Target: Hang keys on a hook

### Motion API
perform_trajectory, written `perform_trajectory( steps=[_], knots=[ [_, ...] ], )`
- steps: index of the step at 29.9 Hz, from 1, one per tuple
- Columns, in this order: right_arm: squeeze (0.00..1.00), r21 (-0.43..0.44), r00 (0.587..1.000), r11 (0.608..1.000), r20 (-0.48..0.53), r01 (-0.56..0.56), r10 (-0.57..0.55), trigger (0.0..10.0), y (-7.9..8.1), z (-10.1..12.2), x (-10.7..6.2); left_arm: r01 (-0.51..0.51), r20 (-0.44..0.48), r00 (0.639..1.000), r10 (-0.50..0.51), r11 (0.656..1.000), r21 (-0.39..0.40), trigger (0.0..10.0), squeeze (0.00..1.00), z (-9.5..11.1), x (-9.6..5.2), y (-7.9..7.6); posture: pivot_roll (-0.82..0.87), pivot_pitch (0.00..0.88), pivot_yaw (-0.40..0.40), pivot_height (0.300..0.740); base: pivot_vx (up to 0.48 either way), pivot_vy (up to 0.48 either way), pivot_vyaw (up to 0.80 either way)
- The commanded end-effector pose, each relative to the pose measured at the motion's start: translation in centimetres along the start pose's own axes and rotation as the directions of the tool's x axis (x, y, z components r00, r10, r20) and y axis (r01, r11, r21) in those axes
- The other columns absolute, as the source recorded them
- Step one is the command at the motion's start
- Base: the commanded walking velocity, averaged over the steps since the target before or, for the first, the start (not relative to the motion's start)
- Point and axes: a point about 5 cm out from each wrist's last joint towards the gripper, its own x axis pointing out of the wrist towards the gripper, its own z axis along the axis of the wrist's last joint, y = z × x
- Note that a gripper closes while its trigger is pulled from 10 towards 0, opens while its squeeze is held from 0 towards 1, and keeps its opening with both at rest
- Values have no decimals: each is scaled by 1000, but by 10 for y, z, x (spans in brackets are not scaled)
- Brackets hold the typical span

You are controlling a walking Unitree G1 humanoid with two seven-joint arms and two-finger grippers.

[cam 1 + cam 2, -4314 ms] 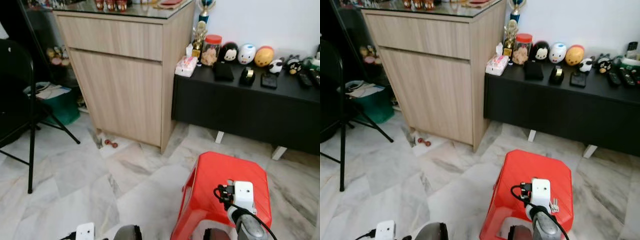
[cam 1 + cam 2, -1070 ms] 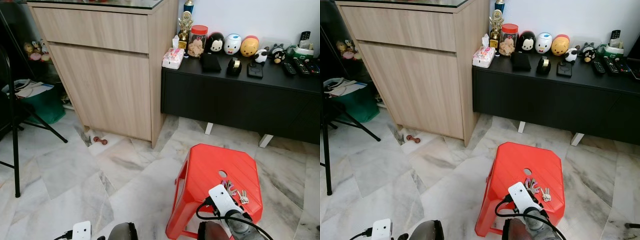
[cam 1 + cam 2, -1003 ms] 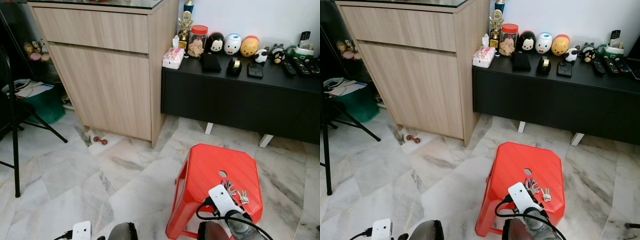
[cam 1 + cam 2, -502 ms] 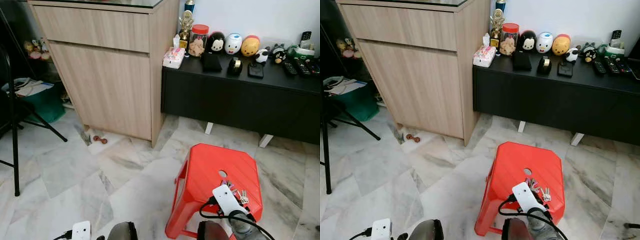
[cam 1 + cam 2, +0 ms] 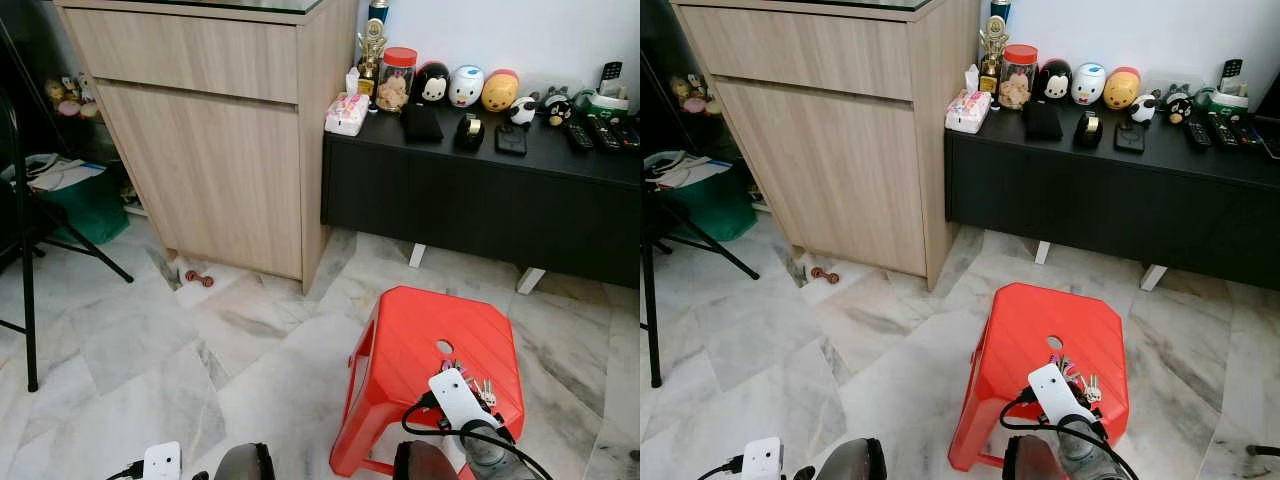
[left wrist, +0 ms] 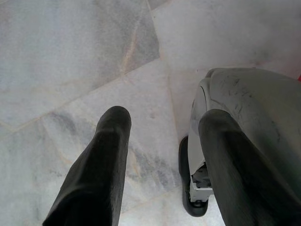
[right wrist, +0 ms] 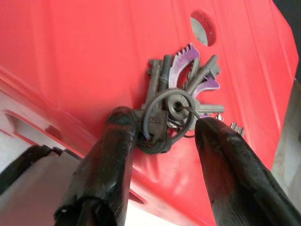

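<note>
**Claw at the keys on the red stool**

The keys (image 7: pixel 181 96) lie on top of the red stool (image 5: pixel 410 345), beside its round hole. The right claw (image 7: pixel 164 127) straddles the bunch, fingers spread either side, touching the ring but not closed on it. The left claw (image 6: pixel 162 136) hangs open over the marble floor (image 5: pixel 150 350). Beyond the stool stand a wooden cabinet (image 5: pixel 220 140) and a low black bench (image 5: pixel 470 200) crowded with figurines, a jar and remotes.
</note>
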Motion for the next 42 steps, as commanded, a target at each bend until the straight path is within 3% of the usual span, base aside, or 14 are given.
perform_trajectory(
  steps=[1,13,14,15,17,20,21,23,24,37,38,39,40,42],
  knots=[
    [0,22,1000,1000,8,-14,14,10000,2,-1,-1,13,-22,1000,-13,1000,-15,10000,0,-7,-1,-6,114,28,-37,602,0,0,0],
    [0,33,1000,999,2,-29,29,10000,1,-2,-1,13,-21,1000,-14,1000,-19,10000,0,-7,-1,-7,113,29,-40,602,0,0,0],
    [0,31,1000,999,-8,-27,28,3451,0,-4,-1,12,-21,1000,-13,1000,-20,10000,0,-7,-1,-7,114,29,-41,602,0,0,0],
    [0,33,1000,999,-12,-24,24,275,-1,-6,-1,11,-21,1000,-11,1000,-21,10000,0,-7,-1,-7,116,30,-40,602,0,0,0],
    [0,33,1000,999,-12,-23,24,275,-1,-6,-1,10,-21,1000,-11,1000,-21,10000,0,-7,-1,-7,116,30,-40,602,0,0,0],
    [0,70,999,997,-21,-33,35,1216,0,-7,-1,10,-21,1000,-10,1000,-21,10000,0,-7,-1,-7,116,30,-41,602,0,0,0],
    [0,61,999,997,-21,-38,39,2745,0,-7,-1,10,-21,1000,-11,1000,-21,10000,0,-7,-1,-7,115,31,-40,602,0,0,0],
    [0,57,999,997,-21,-45,47,3137,1,-7,-1,10,-21,1000,-11,1000,-20,10000,0,-7,-1,-7,114,31,-40,602,0,0,0],
    [0,41,998,998,-22,-56,56,10000,2,-7,-1,10,-21,1000,-11,1000,-21,10000,0,-7,-1,-7,114,31,-41,602,0,0,0],
    [0,27,999,999,-11,-41,41,10000,1,-6,-1,8,-21,1000,-9,1000,-22,10000,0,-7,-1,-7,116,33,-43,602,0,0,0],
    [0,28,1000,999,-4,-27,27,6863,-1,-5,-1,8,-22,1000,-9,1000,-22,10000,0,-7,-1,-7,115,32,-42,602,0,0,0],
    [0,28,1000,999,1,-19,19,6863,-2,-5,-1,8,-22,1000,-9,1000,-23,10000,0,-7,-1,-7,115,32,-42,602,0,0,0],
    [0,35,1000,999,6,-13,13,0,-3,-4,-1,8,-22,1000,-8,1000,-23,10000,0,-7,-1,-7,115,32,-42,602,0,0,0],
    [0,41,1000,999,9,-10,9,0,-4,-3,-1,8,-22,1000,-8,1000,-23,10000,0,-7,-1,-7,115,31,-42,602,0,0,0]
  ],
)
